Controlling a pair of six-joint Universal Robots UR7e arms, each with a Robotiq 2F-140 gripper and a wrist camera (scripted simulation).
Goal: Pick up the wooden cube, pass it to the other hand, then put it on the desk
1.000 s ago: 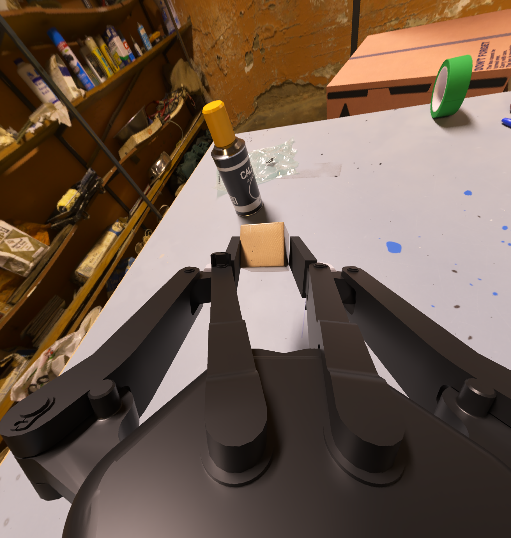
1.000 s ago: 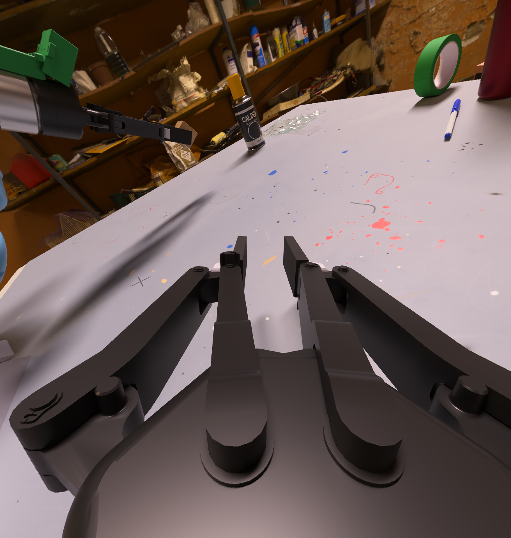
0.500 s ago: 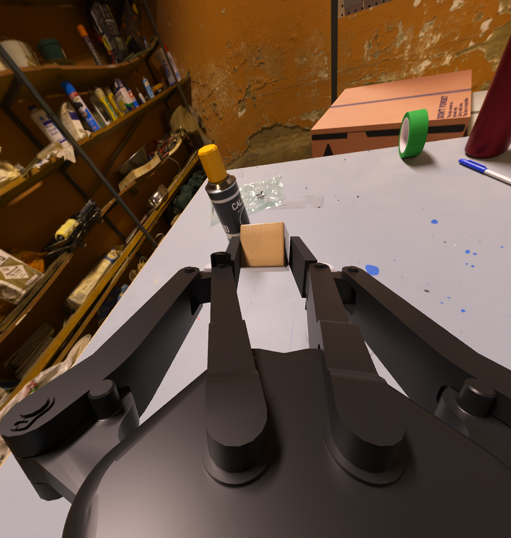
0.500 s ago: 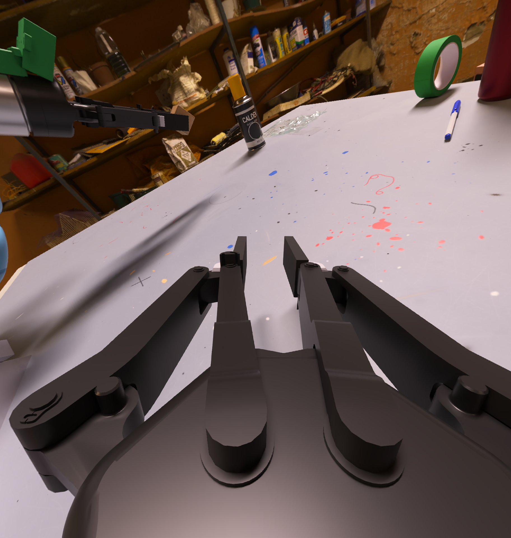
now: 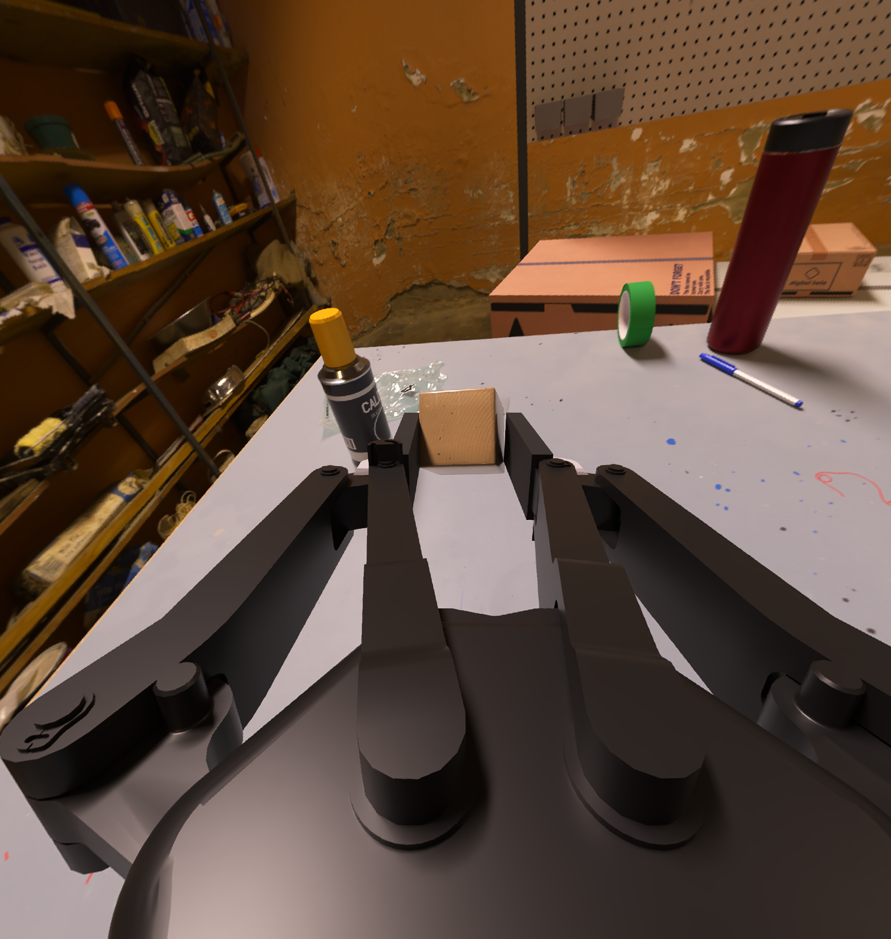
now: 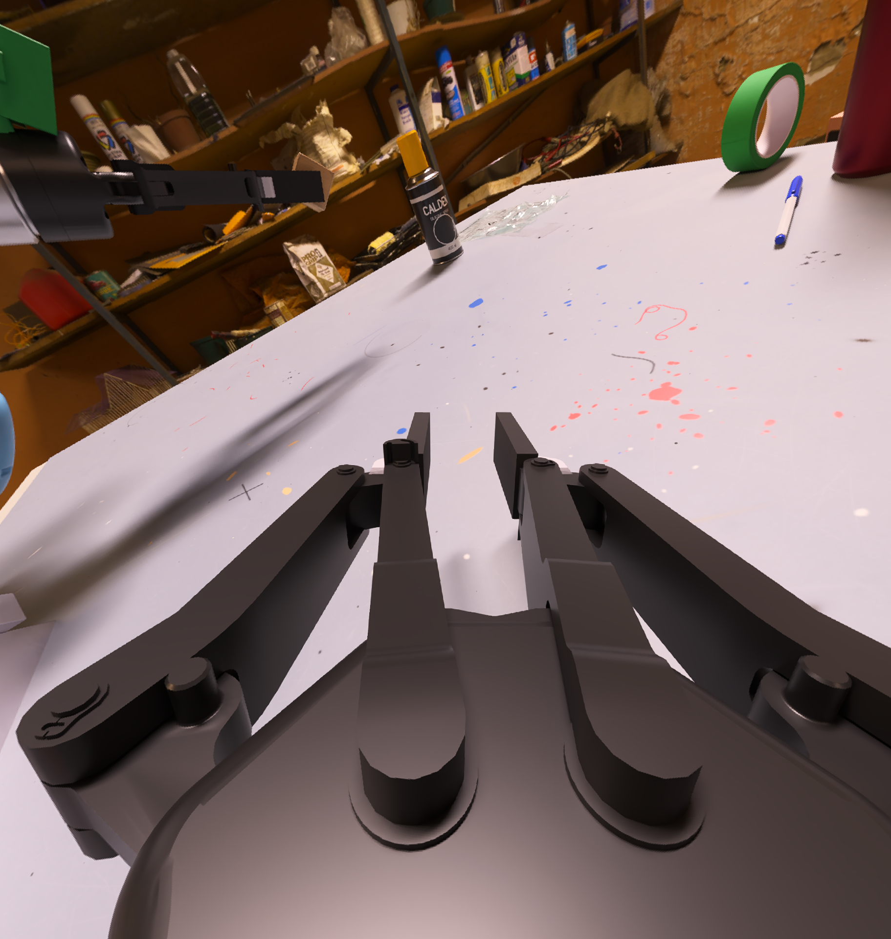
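Warm dim light, soft shadows on desk [image 6: 636,244], wide-angle edge bending, shelves [image 5: 103,284] perhaps slightly soft

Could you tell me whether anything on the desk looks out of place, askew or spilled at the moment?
Nothing is tipped or spilled. The spray can and the dark red bottle stand upright, and the green tape roll rests on its edge. The desk carries dried paint splatters. The wooden cube sits squarely in the left hand.

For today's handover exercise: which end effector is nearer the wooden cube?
Left. The left end effector grips the wooden cube between its fingers, raised above the desk. The right end effector hangs empty over the desk, well apart from it.
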